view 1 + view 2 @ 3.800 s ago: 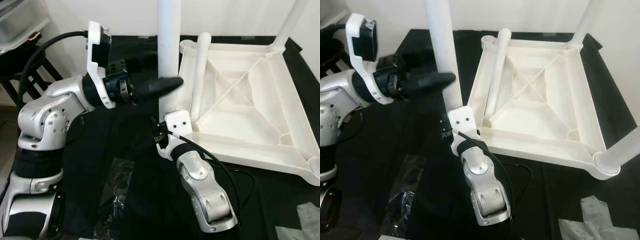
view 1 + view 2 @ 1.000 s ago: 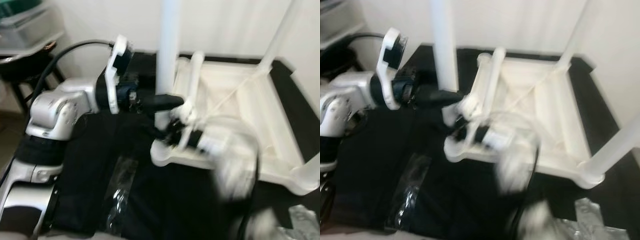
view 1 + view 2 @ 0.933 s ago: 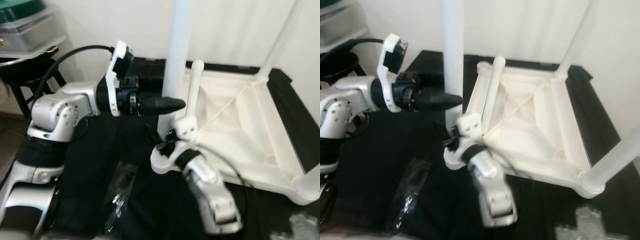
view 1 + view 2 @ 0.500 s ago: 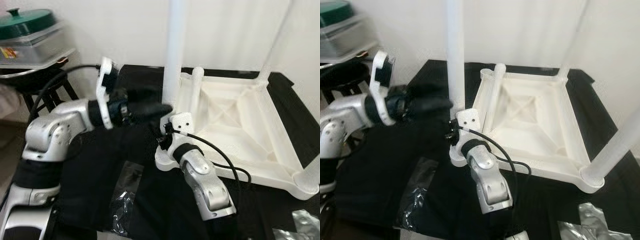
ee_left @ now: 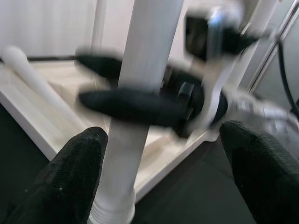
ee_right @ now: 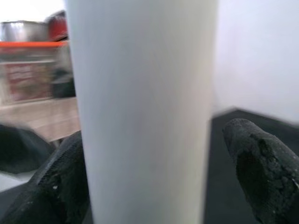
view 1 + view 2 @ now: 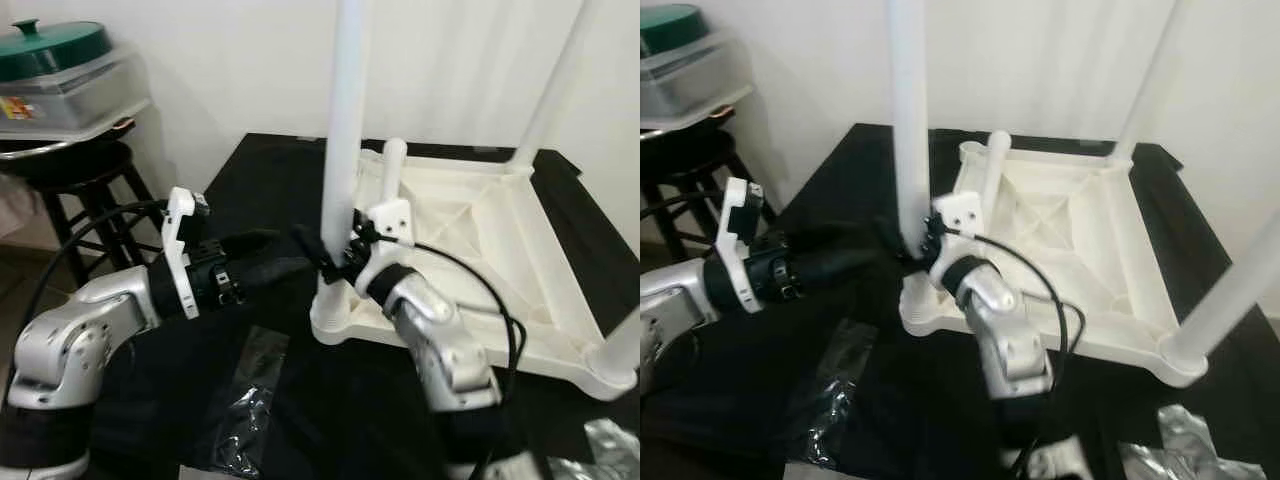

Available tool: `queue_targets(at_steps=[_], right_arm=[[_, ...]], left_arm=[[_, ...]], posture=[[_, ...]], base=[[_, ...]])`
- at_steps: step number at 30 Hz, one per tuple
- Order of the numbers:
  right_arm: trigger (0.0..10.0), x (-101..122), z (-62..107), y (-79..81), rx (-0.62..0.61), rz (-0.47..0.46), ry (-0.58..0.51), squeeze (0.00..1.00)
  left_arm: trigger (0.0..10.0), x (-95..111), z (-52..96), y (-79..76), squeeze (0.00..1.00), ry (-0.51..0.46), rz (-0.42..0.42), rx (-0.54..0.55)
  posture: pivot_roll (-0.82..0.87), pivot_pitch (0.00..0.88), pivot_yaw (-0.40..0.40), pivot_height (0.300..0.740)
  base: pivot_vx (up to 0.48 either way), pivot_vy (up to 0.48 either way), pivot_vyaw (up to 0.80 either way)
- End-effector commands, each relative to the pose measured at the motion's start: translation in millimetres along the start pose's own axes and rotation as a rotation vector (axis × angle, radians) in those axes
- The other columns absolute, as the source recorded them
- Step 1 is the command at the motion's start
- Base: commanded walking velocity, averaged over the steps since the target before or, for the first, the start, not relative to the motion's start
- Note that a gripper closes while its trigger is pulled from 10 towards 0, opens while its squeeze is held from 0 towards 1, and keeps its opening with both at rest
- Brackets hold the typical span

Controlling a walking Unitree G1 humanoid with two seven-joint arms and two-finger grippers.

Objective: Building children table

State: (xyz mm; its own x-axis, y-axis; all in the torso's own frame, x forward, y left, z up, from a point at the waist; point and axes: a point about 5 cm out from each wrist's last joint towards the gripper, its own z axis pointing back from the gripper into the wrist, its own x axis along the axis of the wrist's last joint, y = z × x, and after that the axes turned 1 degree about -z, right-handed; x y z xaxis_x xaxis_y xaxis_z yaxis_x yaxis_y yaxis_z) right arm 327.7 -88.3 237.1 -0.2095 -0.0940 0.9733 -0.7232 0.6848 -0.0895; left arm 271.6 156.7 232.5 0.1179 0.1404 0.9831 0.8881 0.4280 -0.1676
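An upturned white plastic table top (image 7: 520, 270) lay on the black-draped worktop (image 7: 250, 190). The right hand (image 7: 318, 247) straddled 1 upright white leg (image 7: 343, 150)—grip uncertain; left hand (image 7: 262, 262) released. Best steadied vertically, pressed squarely into its socket.

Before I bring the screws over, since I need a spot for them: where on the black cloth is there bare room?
Bare cloth lies at the far left, between the stool and the upturned table top. The near left corner holds a plastic bag. Around the upright leg it is crowded: the right gripper straddles it, and the left gripper hovers beside.
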Motion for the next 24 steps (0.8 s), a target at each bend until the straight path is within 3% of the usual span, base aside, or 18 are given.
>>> queue_targets(at_steps=[1, 3, 6, 8, 9, 12, 13, 14, 15, 16, 21, 24], right_arm=[[10.0, -3.0, 5.0, -5.8, 0.138, 0.013, 0.041, 0.00], [10.0, -8.8, 10.2, -13.2, 0.241, 0.021, 0.098, 0.00], [10.0, -10.3, 11.3, -15.4, 0.261, 0.018, 0.110, 0.00], [10.0, -12.7, 10.9, -17.5, 0.287, -0.015, 0.118, 0.00], [10.0, -18.7, 10.7, -19.7, 0.350, -0.074, 0.138, 0.00], [10.0, -25.8, 10.7, -20.7, 0.387, -0.097, 0.168, 0.00], [0.0, -31.9, 10.3, -21.9, 0.393, -0.102, 0.193, 0.00], [0.0, -35.9, 10.3, -23.0, 0.405, -0.107, 0.209, 0.00], [0.0, -39.6, 10.8, -24.0, 0.419, -0.121, 0.224, 0.00], [0.0, -42.7, 11.7, -25.5, 0.426, -0.131, 0.240, 0.00], [0.0, -45.2, 14.5, -29.6, 0.454, -0.149, 0.255, 0.00], [0.0, -46.3, 18.2, -35.2, 0.433, -0.132, 0.278, 0.00]], left_arm=[[10.0, -13.3, -0.1, -6.6, 0.00, 0.020, 0.015, 0.018], [10.0, -30.1, 0.5, -13.1, 0.00, 0.054, 0.007, 0.050], [10.0, -35.0, 0.9, -15.3, 0.00, 0.064, 0.003, 0.061], [10.0, -40.5, 1.8, -17.1, 0.00, 0.070, -0.009, 0.091], [10.0, -48.5, 4.6, -18.8, 0.00, 0.072, -0.042, 0.164], [10.0, -55.3, 7.5, -18.5, 0.00, 0.074, -0.063, 0.231], [10.0, -61.1, 9.1, -19.5, 0.00, 0.080, -0.073, 0.270], [10.0, -65.0, 10.4, -20.7, 0.00, 0.084, -0.080, 0.297], [1.6, -70.2, 12.4, -23.6, 0.00, 0.095, -0.091, 0.320], [0.0, -74.4, 15.6, -26.0, 0.00, 0.099, -0.105, 0.359], [0.0, -78.8, 20.7, -31.5, 0.00, 0.085, -0.099, 0.415], [0.0, -85.5, 21.3, -47.8, 0.00, 0.082, -0.094, 0.439]], posture=[[0.09, 0.092, 0.000, 0.740], [0.09, 0.090, -0.003, 0.740], [0.09, 0.090, -0.003, 0.740], [0.09, 0.093, -0.012, 0.740], [0.09, 0.091, -0.015, 0.740], [0.09, 0.090, -0.016, 0.740], [0.09, 0.090, -0.016, 0.740], [0.09, 0.090, -0.016, 0.740], [0.09, 0.092, -0.014, 0.740], [0.09, 0.094, -0.018, 0.740], [0.09, 0.095, -0.023, 0.740], [0.08, 0.104, -0.020, 0.740]], base=[[0.000, 0.000, 0.00], [0.000, 0.000, 0.00], [0.000, 0.000, 0.00], [0.000, 0.000, 0.00], [0.000, 0.000, 0.00], [0.000, 0.000, 0.00], [0.000, 0.000, 0.00], [0.000, 0.000, 0.00], [0.000, 0.000, 0.00], [0.000, 0.000, 0.00], [0.000, 0.000, 0.00], [0.000, 0.000, 0.00]])
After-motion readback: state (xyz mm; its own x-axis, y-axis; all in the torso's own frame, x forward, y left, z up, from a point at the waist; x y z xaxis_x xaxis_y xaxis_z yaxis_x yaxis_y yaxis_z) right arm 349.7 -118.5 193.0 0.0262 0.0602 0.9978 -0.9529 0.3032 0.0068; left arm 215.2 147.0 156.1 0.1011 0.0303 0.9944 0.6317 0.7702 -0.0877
